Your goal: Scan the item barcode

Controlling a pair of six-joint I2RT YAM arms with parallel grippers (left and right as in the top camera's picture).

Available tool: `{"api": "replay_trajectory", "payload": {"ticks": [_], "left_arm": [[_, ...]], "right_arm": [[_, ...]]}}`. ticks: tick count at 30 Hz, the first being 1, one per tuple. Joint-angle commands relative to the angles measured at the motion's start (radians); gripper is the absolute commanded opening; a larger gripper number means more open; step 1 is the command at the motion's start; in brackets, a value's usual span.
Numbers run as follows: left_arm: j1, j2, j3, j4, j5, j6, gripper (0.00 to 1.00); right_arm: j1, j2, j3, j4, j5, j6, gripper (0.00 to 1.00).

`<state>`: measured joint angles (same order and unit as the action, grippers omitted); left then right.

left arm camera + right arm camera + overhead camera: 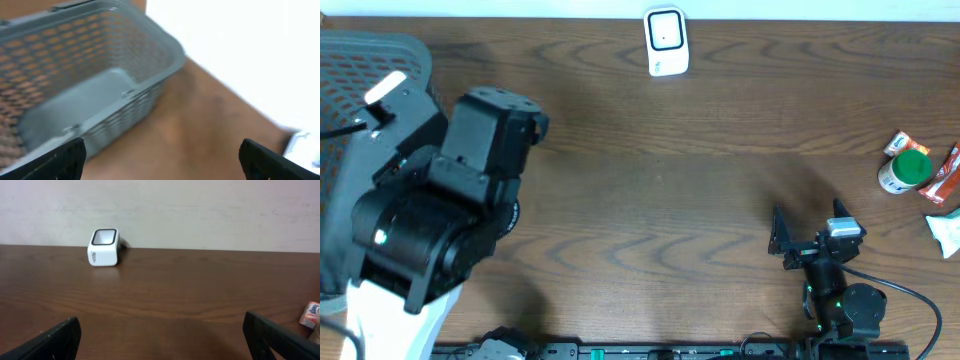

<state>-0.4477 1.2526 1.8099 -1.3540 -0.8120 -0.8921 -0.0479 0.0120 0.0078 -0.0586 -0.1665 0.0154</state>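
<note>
The left pincer stands wide open with nothing between its black fingers, hanging high above a grey mesh basket in the left half of its wrist view. In the overhead view that basket sits at the upper left, largely covered by the left arm. The right pincer is likewise spread wide and empty, low over the brown counter at the lower right of the overhead frame, facing the wall. Ahead of it and to the left, at the top centre of the overhead view, the white barcode scanner stands against the counter's far edge. The items to scan lie well apart from both pincers at the right edge: a green-lidded white tub, an orange packet touching it, a red packet just beside it, and a pale wrapped packet lower down.
</note>
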Motion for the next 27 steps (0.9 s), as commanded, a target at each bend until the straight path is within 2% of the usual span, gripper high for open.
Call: {"api": "replay_trajectory", "payload": {"ticks": [1,5,11,14,18,27], "left_arm": [[0.014,-0.092,-0.095,0.138,0.02,-0.003,0.98],[0.076,-0.208,-0.277,0.358,0.089,0.049,0.98],[0.222,-0.438,-0.633,0.772,0.378,0.355,0.98],[0.278,-0.56,-0.803,0.916,0.474,0.439,0.98],[0.328,-0.708,-0.995,1.017,0.513,0.454,0.98],[0.364,-0.954,-1.302,1.111,0.514,0.491,0.98]], "right_arm": [[0.012,-0.006,-0.002,-0.004,0.005,0.014,0.99],[0.012,-0.006,-0.002,-0.004,0.005,0.014,0.99],[0.012,-0.006,-0.002,-0.004,0.005,0.014,0.99],[0.012,-0.006,-0.002,-0.004,0.005,0.014,0.99],[0.012,-0.006,-0.002,-0.004,0.005,0.014,0.99],[0.012,-0.006,-0.002,-0.004,0.005,0.014,0.99]]}}
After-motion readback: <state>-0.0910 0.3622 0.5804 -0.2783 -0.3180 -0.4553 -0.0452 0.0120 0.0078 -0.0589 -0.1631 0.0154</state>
